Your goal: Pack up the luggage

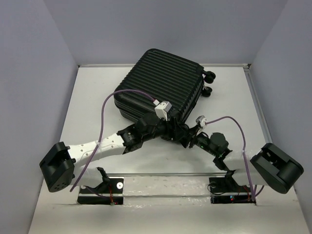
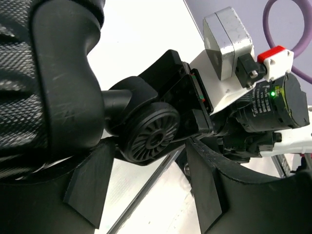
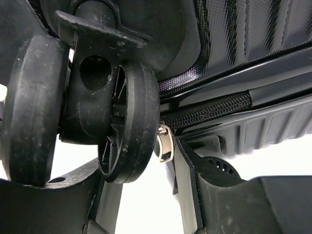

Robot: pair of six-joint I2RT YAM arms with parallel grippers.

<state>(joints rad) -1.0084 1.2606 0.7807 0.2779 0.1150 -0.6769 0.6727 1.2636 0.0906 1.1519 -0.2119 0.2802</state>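
Both arms' jaws part-open at the luggage near corner, apparently gripping nothing, wheels between.

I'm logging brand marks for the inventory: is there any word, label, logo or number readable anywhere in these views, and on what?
None can be read.
The luggage: plain ribbed shell, no logo or tag visible.
Its wheel: only moulded spokes, no lettering.
The zipper pull: bare metal, nothing legible.
The camera module on the right arm: blank grey face.
The table: unmarked.
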